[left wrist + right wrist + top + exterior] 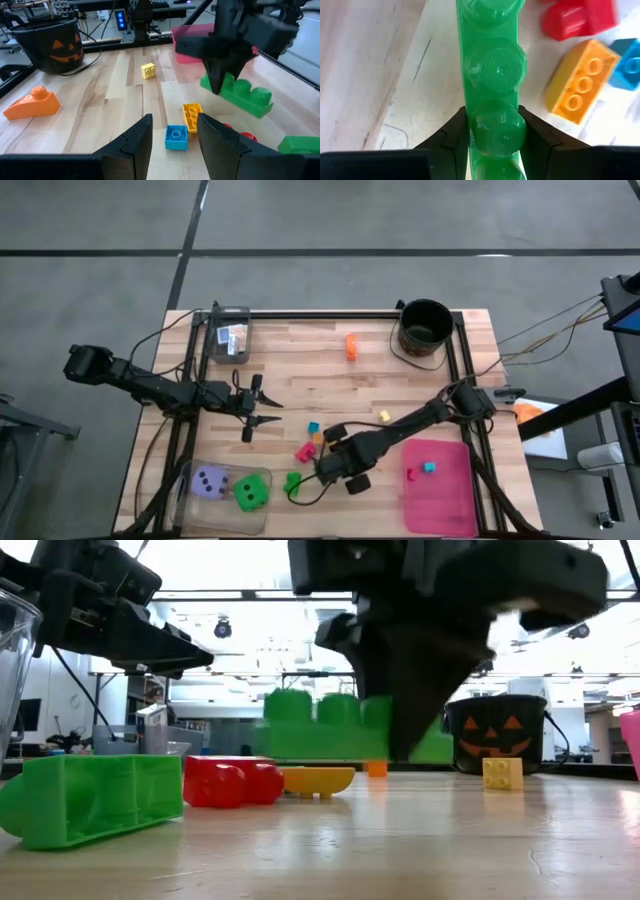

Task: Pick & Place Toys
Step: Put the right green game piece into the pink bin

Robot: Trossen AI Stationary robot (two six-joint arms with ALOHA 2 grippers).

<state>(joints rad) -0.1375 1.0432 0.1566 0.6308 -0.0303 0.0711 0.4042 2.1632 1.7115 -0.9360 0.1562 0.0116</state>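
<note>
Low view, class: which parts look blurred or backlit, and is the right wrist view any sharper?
Low view: the green brick and right gripper are blurred, dark against bright room lights. Right wrist view: the brick's studs between the fingers look sharp; the red brick is soft.

The bucket stands at the counter's far right corner — the tray lies near right, two dice in the near-left bin, bricks clustered between.
</note>
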